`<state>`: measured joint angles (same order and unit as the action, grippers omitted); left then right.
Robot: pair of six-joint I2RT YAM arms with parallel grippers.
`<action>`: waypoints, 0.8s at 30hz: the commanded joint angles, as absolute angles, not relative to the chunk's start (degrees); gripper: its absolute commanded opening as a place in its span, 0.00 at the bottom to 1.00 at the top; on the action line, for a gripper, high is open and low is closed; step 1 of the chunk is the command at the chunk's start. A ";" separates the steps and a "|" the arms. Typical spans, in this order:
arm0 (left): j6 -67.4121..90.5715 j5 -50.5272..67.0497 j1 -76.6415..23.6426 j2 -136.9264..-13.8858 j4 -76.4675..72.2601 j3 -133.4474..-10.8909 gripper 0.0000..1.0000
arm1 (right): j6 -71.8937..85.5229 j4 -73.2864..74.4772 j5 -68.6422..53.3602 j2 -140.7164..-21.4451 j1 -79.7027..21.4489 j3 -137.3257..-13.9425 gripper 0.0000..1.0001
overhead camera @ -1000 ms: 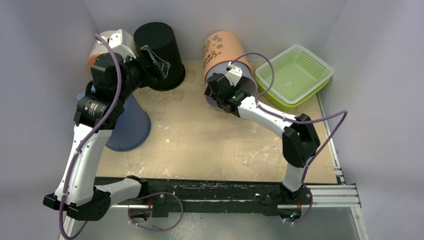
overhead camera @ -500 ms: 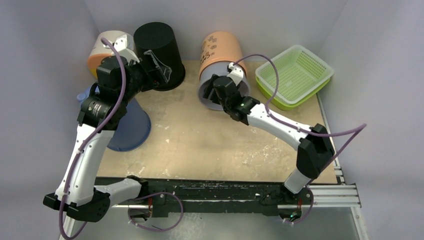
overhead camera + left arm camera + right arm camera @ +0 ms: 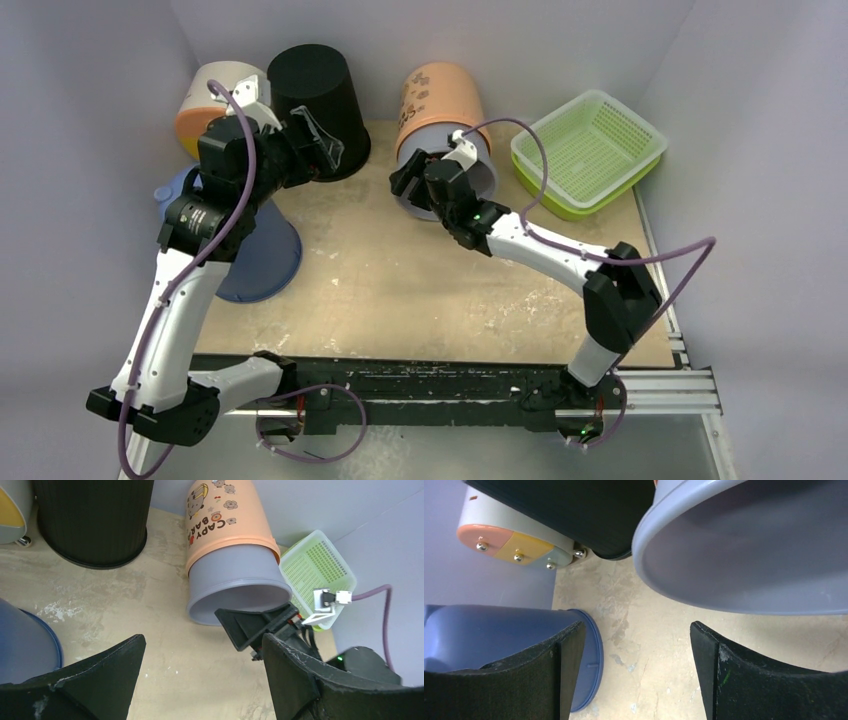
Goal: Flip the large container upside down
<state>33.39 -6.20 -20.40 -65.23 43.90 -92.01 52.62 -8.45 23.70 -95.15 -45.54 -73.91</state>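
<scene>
- Large container (image 3: 440,105): peach outer shell over a lavender liner, printed "CAPY BARA". It sits at the far centre of the surface, tilted, with its open mouth facing near and its base raised toward the back wall.
- Black rail (image 3: 420,385): runs along the near edge and carries both arm bases.
- Surface (image 3: 400,290): beige board, scuffed, with white smears.
- Blue bucket (image 3: 270,250): left side, mouth down.
- Right tool (image 3: 635,626): fingers spread wide and empty, just before the lavender rim; whether they touch it cannot be told.
- Left tool (image 3: 200,645): fingers spread wide and empty, raised beside the black bin.
- Green basket (image 3: 590,145): perforated, far right.
- Black bin (image 3: 320,90): far left, mouth down.
- White-and-orange container (image 3: 205,95): far left corner, on its side.
- Walls (image 3: 520,40): pale grey-lavender, closing in three sides.
</scene>
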 commanded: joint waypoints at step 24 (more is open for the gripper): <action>31.63 -7.60 -21.19 -62.85 43.24 -90.26 0.84 | 50.76 -20.70 25.26 -97.32 -42.11 -74.01 0.00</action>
<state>33.17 -6.85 -20.82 -64.07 44.60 -90.59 52.75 -22.09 25.93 -103.31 -42.19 -74.54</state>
